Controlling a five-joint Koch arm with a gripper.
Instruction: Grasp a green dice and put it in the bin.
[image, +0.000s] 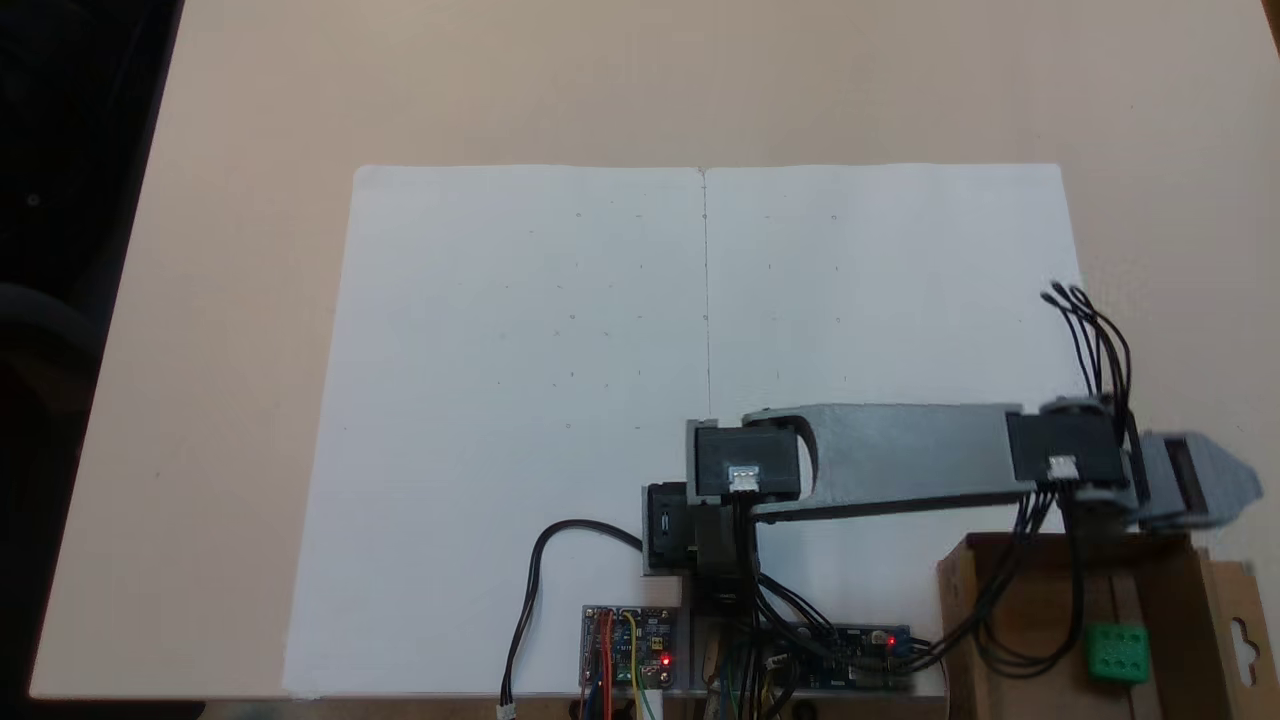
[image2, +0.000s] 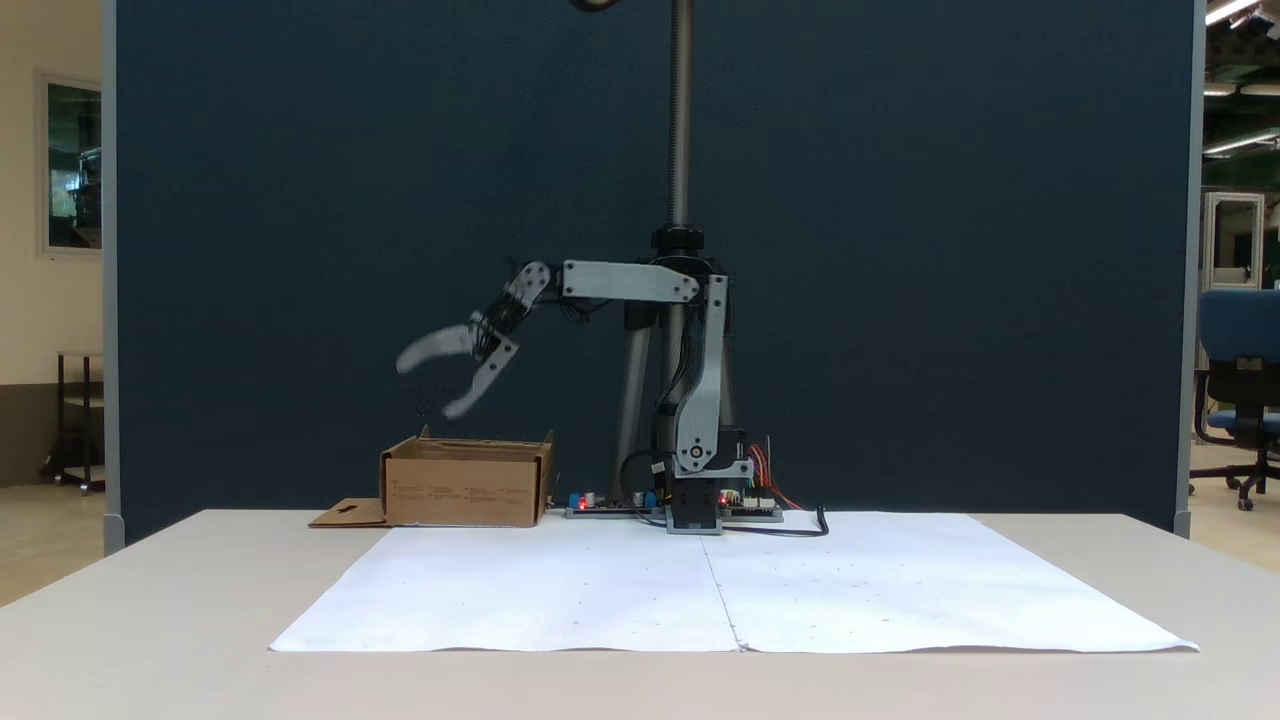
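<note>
The green dice (image: 1118, 652) lies inside the bin (image: 1020, 600), a brown cardboard box at the lower right of a fixed view, six pips facing up. From the front, the bin (image2: 465, 482) stands left of the arm's base, its flap flat on the table. My gripper (image2: 428, 385) hangs open above the bin, its two grey fingers partly spread with nothing between them. Seen from above, the gripper (image: 1235, 490) sits past the bin's far wall, blurred.
Two white paper sheets (image: 620, 400) cover the middle of the beige table. The arm's base (image2: 695, 510) and circuit boards (image: 630, 645) with cables sit at the table's edge beside the bin. A metal stand pole (image2: 680, 120) rises behind the arm.
</note>
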